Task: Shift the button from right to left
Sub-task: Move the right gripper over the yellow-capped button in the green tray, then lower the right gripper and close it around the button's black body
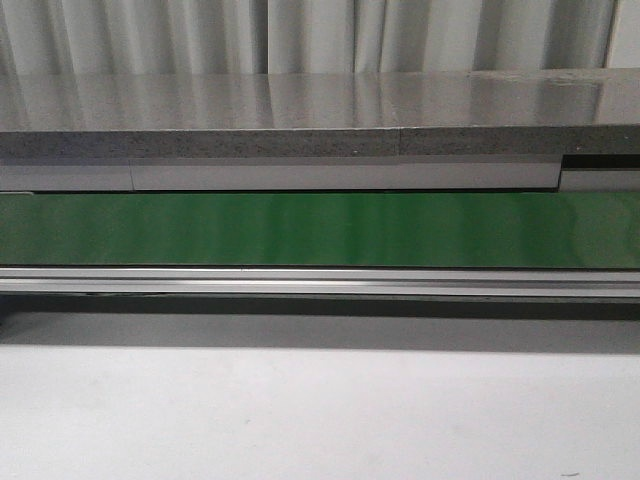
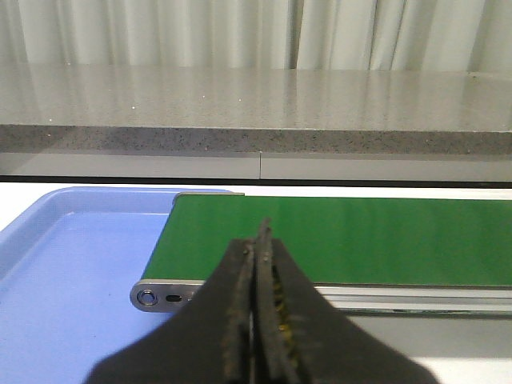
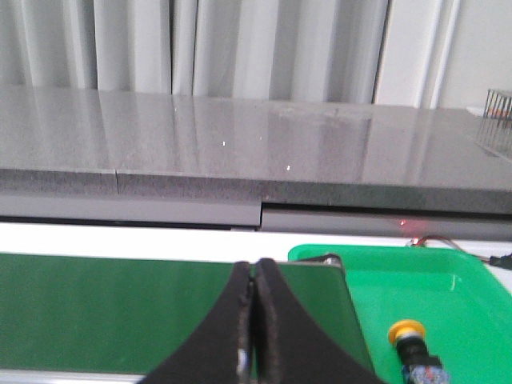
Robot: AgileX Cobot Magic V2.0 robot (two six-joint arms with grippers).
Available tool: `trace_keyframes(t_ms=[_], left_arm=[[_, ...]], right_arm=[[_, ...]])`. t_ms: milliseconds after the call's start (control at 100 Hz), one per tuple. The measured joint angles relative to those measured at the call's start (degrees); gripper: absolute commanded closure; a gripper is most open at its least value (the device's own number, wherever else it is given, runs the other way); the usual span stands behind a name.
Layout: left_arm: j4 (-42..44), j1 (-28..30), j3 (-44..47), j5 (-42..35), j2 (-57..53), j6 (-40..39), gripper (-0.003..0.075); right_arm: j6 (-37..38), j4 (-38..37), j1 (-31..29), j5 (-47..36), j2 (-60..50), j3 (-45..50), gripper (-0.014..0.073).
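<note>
A long green belt [image 1: 320, 228] ran across the front view, with a grey stone table [image 1: 300, 112] behind it and a white table [image 1: 320, 420] in front. In the left wrist view a big blue tray [image 2: 72, 264] sat at one end of the belt. In the right wrist view a green tray [image 3: 416, 296] sat at the other end of the belt. The left end effector [image 2: 256, 240] was dark and its two fingers were pressed together, holding nothing. The right end effector [image 3: 254, 276] was the same — fingers together, nothing between them. The button [image 3: 412, 346] lay inside the green tray, near the belt's end — its yellow cap showed above its black body.
</note>
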Motion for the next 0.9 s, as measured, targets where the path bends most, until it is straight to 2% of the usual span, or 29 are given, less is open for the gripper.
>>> trace_keyframes(t_ms=[350, 620, 900], left_arm=[[0.00, 0.00, 0.00, 0.00, 0.00, 0.00, 0.0741], [0.00, 0.00, 0.00, 0.00, 0.00, 0.00, 0.0741], [0.00, 0.00, 0.00, 0.00, 0.00, 0.00, 0.0741]], right_arm=[[0.00, -0.22, 0.00, 3.24, 16.17, -18.49, 0.0661], [0.00, -0.22, 0.00, 5.59, 29.34, -27.18, 0.0661], [0.00, -0.22, 0.00, 17.85, 39.48, -36.13, 0.0660]])
